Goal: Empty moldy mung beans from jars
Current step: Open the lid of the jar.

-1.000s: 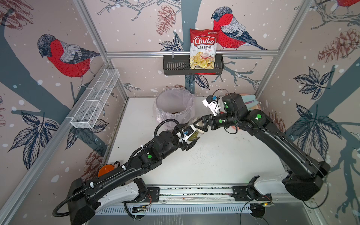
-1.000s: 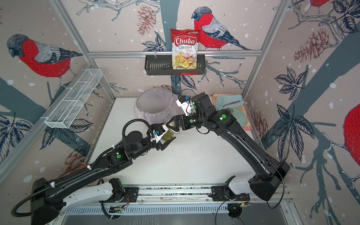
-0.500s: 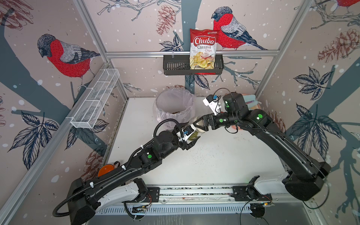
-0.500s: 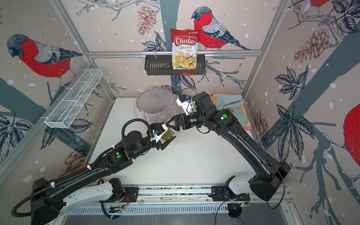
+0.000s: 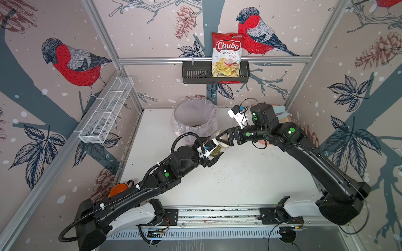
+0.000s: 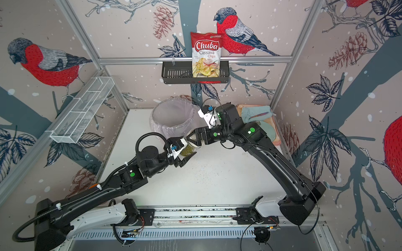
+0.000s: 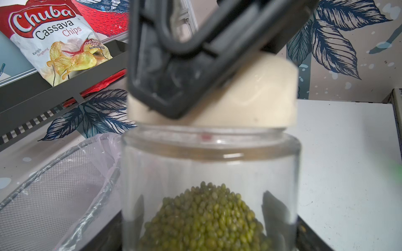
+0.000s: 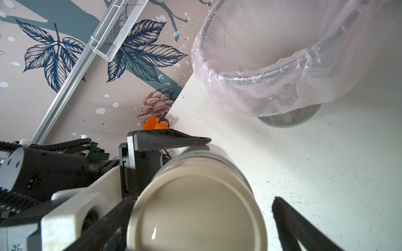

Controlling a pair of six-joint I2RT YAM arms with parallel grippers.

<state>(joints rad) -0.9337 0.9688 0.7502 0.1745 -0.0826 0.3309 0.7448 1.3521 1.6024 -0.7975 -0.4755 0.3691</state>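
Observation:
A clear jar (image 5: 217, 150) (image 6: 186, 150) with a beige lid (image 7: 261, 97) (image 8: 195, 217) hangs tilted above the table, just in front of the bin. My left gripper (image 5: 214, 152) (image 7: 206, 208) is shut on its lower body. Its fingers show dark through the glass on both sides. Olive-green mung beans (image 7: 206, 217) are heaped in the jar's bottom. My right gripper (image 5: 223, 140) (image 6: 191, 139) (image 8: 202, 202) is open and straddles the lid. One finger (image 8: 113, 217) lies against the lid's side and the other finger (image 8: 291, 223) stands a little off it.
The grey mesh bin (image 5: 178, 115) (image 6: 155, 118) (image 8: 250, 76) with a clear liner stands at the back middle, close behind the jar. An orange cup (image 5: 118, 189) (image 8: 153, 123) sits by the left wall. A tray with a cloth (image 6: 256, 113) is at the back right. Dark specks dot the white tabletop.

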